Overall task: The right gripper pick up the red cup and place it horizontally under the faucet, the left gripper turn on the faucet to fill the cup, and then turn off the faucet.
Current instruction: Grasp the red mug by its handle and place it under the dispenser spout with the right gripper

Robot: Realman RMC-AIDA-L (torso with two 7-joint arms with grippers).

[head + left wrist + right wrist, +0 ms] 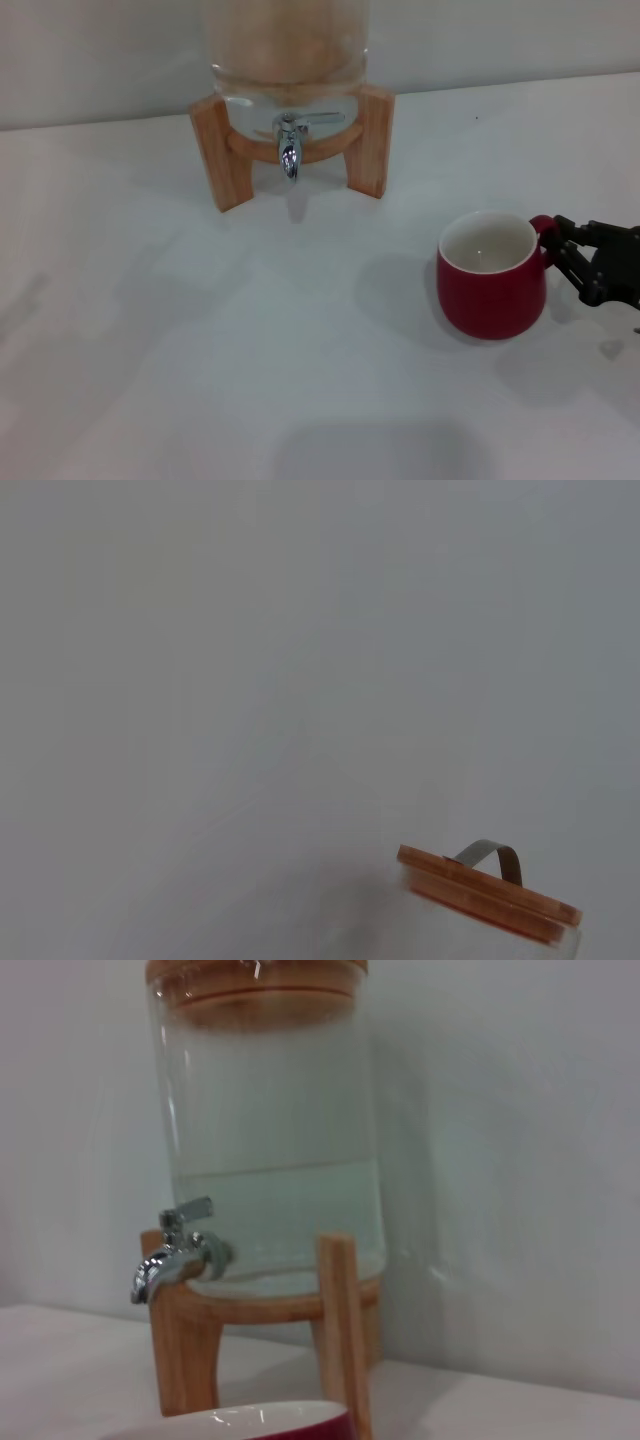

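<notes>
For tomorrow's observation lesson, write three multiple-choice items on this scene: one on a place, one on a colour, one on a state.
1. Where does the red cup stand relative to the faucet?
A. directly under it
B. off to the robot's right, nearer the robot
C. on the wooden stand

2. What colour is the cup's inside?
A. white
B. black
C. red

3. How is the cup standing?
A. tipped on its side
B. upside down
C. upright, mouth up, nothing visible inside

Answers:
1 B: in the head view the cup sits apart from the wooden stand, while the table below the faucet is bare.
2 A: the inner wall shows white above the red body.
3 C: the round rim faces up, with the right tool at its handle.

The left tool is not in view.
</notes>
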